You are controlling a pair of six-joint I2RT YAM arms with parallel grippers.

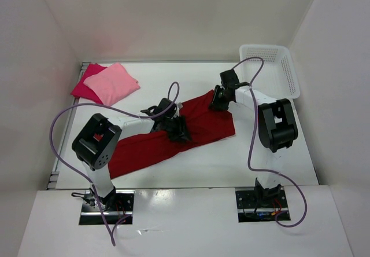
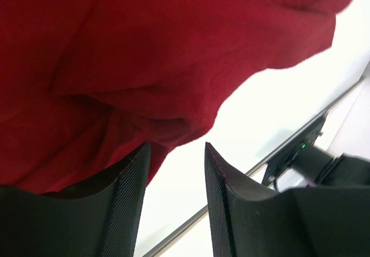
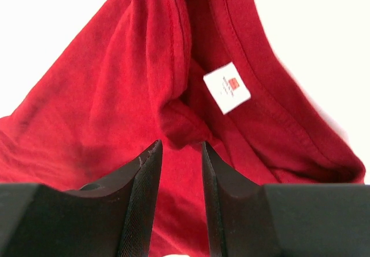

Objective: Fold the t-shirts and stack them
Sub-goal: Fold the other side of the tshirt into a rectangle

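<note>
Your left gripper (image 2: 176,150) has its jaws parted. One finger (image 2: 133,199) lies over the edge of the dark red t-shirt (image 2: 173,37), and white table (image 2: 260,112) shows in the gap between the two. From above, that gripper (image 1: 178,131) sits low on the middle of the dark red t-shirt (image 1: 205,124), which is spread in a long slanted band across the table (image 1: 231,158). Your right gripper (image 3: 180,146) has its fingers (image 3: 144,199) only narrowly apart, and a bunched knot of red cloth sits right at their tips. You cannot tell whether they are pinching it or merely standing over it. Just beyond that knot are the collar seam and one white label (image 3: 226,87). In the top view, this gripper (image 1: 218,99) is at the far right end of the same shirt. Further out, at the far left of the table, the light pink t-shirt (image 1: 113,83) lies folded on top of the crimson-pink t-shirt (image 1: 81,88), well apart from the dark red one. The white mesh basket (image 1: 292,77) stands in the far right corner, near your right arm. All the shirts lie outside it on the table. You have three shirts, two of them stacked and one spread out, and one basket.
</note>
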